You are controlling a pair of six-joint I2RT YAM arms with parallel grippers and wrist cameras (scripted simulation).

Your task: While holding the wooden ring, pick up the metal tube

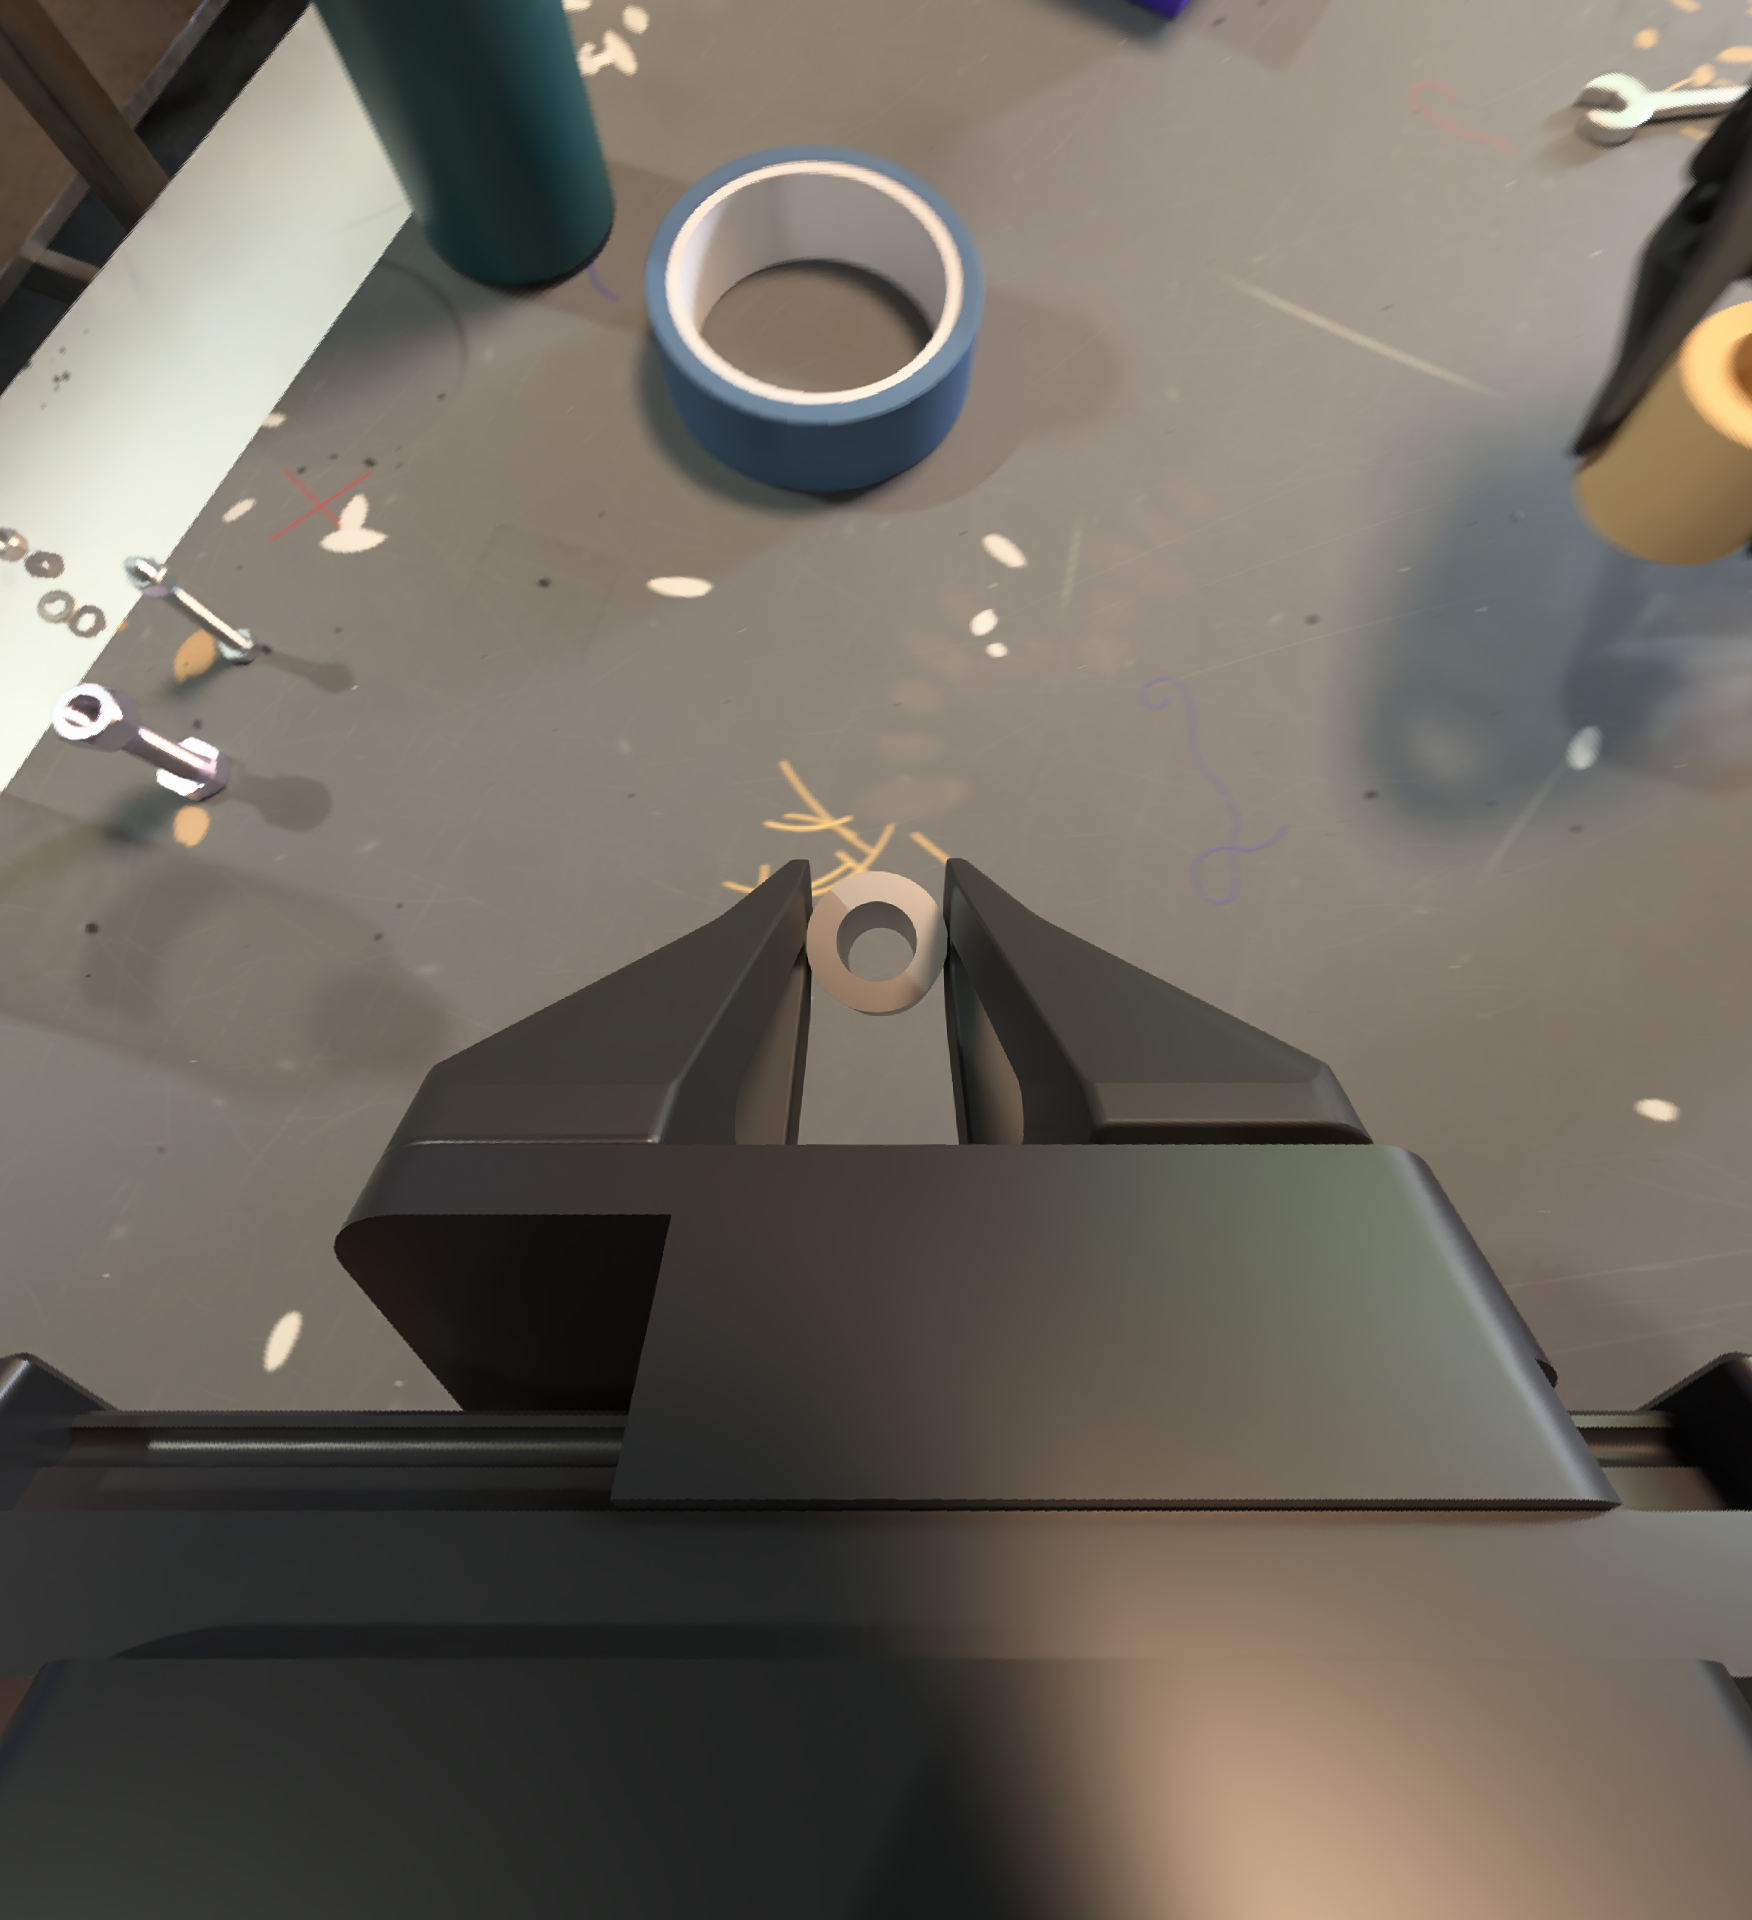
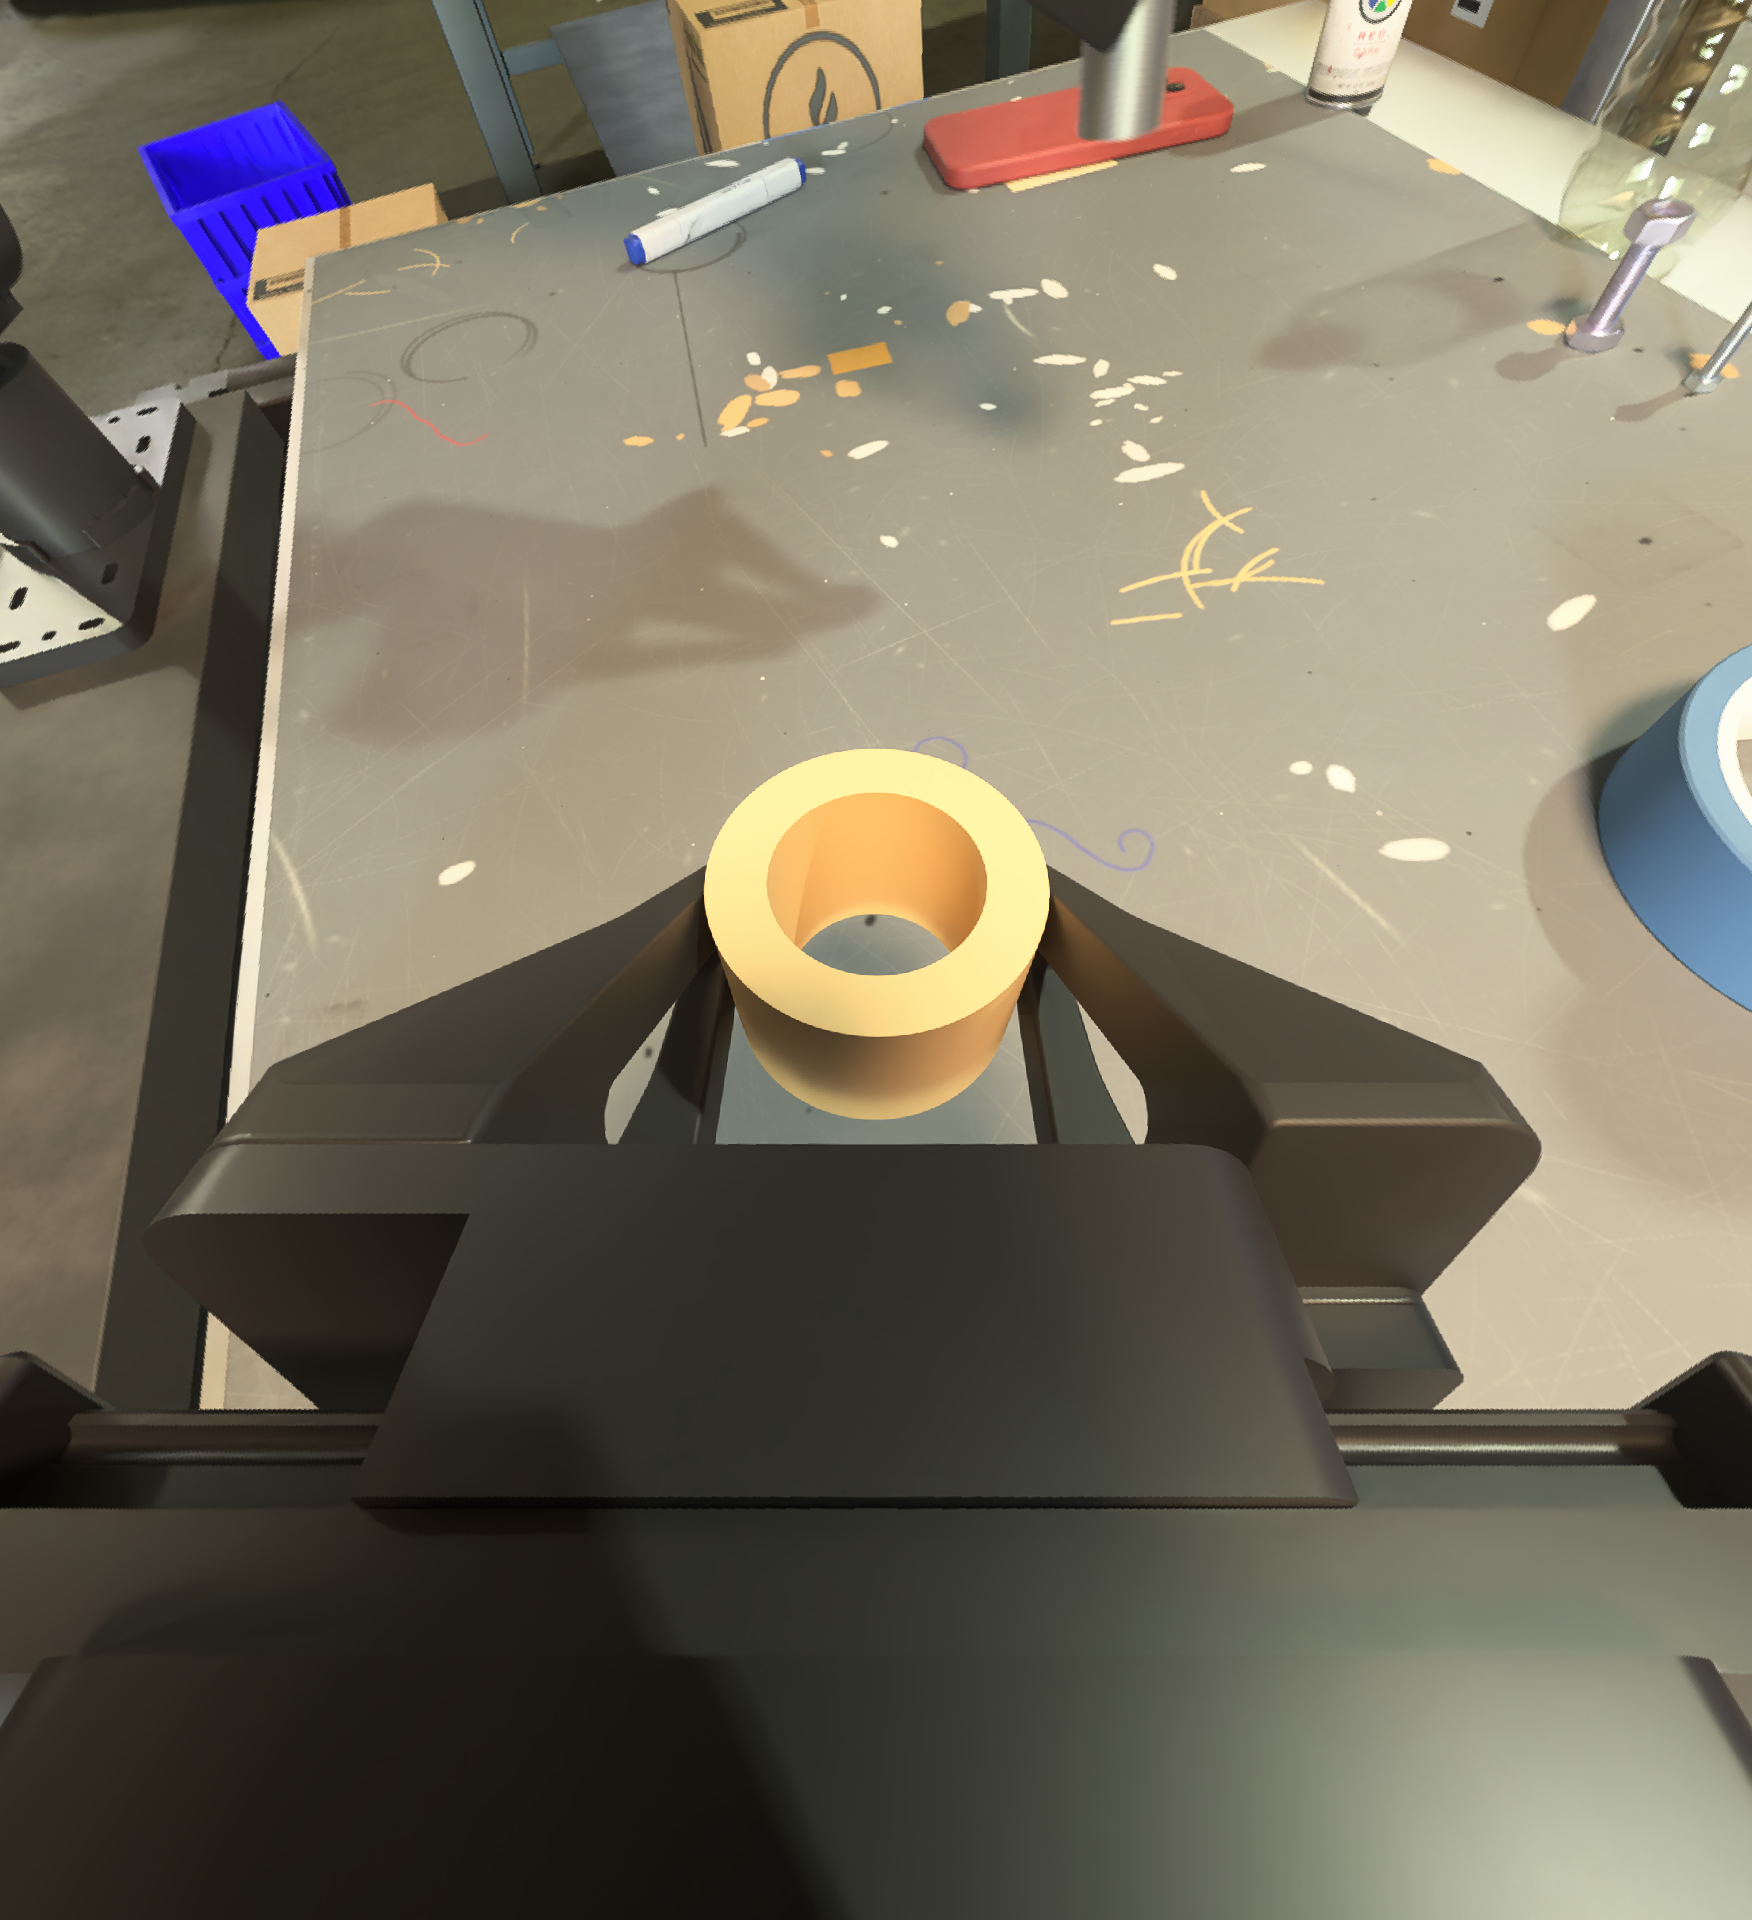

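The metal tube (image 1: 877, 954) is pinched between the fingertips of the left claw (image 1: 877, 940), its open bore facing the camera, and it is seen against the scratched grey surface (image 1: 1163, 644) with yellow scribbles just behind it. The wooden ring (image 2: 874, 930) is gripped by the right claw (image 2: 877, 935), a finger pressed to each side, and is held clear of the surface, which shows through its bore. In the left wrist view that ring (image 1: 1724, 426) is seen far right, its blurred shadow thrown below. A blue tape roll (image 1: 815, 317) lies ahead, beside a dark green cylinder (image 1: 482, 135). Bolts (image 1: 139, 743) are scattered at left.
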